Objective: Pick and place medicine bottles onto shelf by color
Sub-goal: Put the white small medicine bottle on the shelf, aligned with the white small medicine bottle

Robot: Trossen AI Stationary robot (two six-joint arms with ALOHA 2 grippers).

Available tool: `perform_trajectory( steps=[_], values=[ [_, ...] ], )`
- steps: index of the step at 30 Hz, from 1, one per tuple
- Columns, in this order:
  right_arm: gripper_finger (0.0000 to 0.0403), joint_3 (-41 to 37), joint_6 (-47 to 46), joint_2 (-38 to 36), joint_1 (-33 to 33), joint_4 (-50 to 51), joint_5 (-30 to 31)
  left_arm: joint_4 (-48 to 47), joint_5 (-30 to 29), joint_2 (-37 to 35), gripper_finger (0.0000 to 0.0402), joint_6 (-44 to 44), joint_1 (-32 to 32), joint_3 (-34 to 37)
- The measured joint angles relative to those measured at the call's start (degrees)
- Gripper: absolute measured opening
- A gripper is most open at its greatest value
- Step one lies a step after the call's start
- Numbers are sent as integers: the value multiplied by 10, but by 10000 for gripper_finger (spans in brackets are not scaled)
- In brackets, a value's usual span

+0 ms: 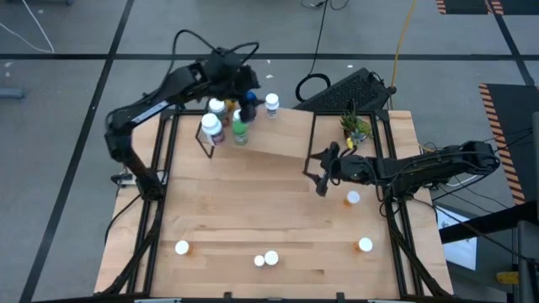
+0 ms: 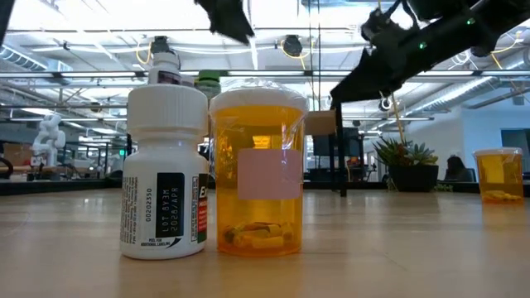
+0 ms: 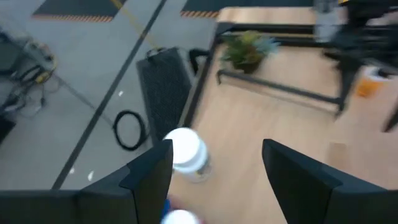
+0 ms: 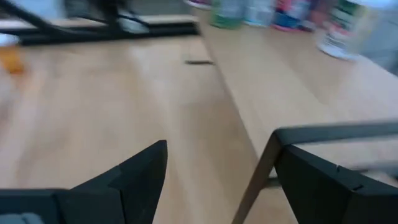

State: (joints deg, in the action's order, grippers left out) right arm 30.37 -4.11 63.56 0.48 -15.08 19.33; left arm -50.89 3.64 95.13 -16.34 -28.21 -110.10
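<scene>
Left end effector (image 1: 245, 94) open, empty, above bottles (image 1: 240, 130) on shelf (image 1: 278, 135). Right end effector (image 1: 321, 179) open, seemingly empty, near shelf's edge over tabletop (image 1: 253, 219).

Four cams: one overhead, one sitting at desk level, one riding each wrist.

High view is looking straight down, far enough to be taking in the whole desk (image 1: 253, 219), both arms and the floor around. Low view is sitting on the desk surface, facing level into the room, very close to a white bottle (image 2: 164, 178) and an orange bottle (image 2: 258, 170). Left wrist cam is looking past the left claw (image 3: 217, 163) down at the desk's far edge, sharing the potted plant (image 3: 247, 48) with the high view. Right wrist cam is looking low past the right claw (image 4: 221, 165) along the shelf (image 4: 292, 81) toward the bottle cluster.
</scene>
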Motion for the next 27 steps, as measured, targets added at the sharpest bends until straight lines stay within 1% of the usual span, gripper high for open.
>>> perform_trajectory(
  steps=[1,3,5,7,9,13,15,21,24,27],
  values=[
    [281,0,5,0,1,-8,-17,-10,-1,-12,251,0,12,0],
    [281,0,14,0,1,-15,-24,-19,-25,-30,251,0,40,0],
    [281,0,22,1,1,-18,-9,-19,-64,-43,251,-2,65,0],
    [281,0,26,1,1,-19,19,-19,-103,-52,251,-2,82,0],
    [281,0,19,1,1,-14,52,-22,-127,-59,250,6,99,0],
    [281,0,18,1,1,3,122,-44,-132,-66,250,26,127,0],
    [281,0,25,0,0,6,150,-55,-146,-65,250,31,141,0],
    [281,0,53,0,-16,-4,156,-69,-200,-65,250,34,177,0],
    [281,0,71,0,-31,-4,181,-64,-207,-65,250,35,190,0],
    [281,0,91,0,-49,-4,190,-61,-209,-65,250,42,198,0]
  ],
)
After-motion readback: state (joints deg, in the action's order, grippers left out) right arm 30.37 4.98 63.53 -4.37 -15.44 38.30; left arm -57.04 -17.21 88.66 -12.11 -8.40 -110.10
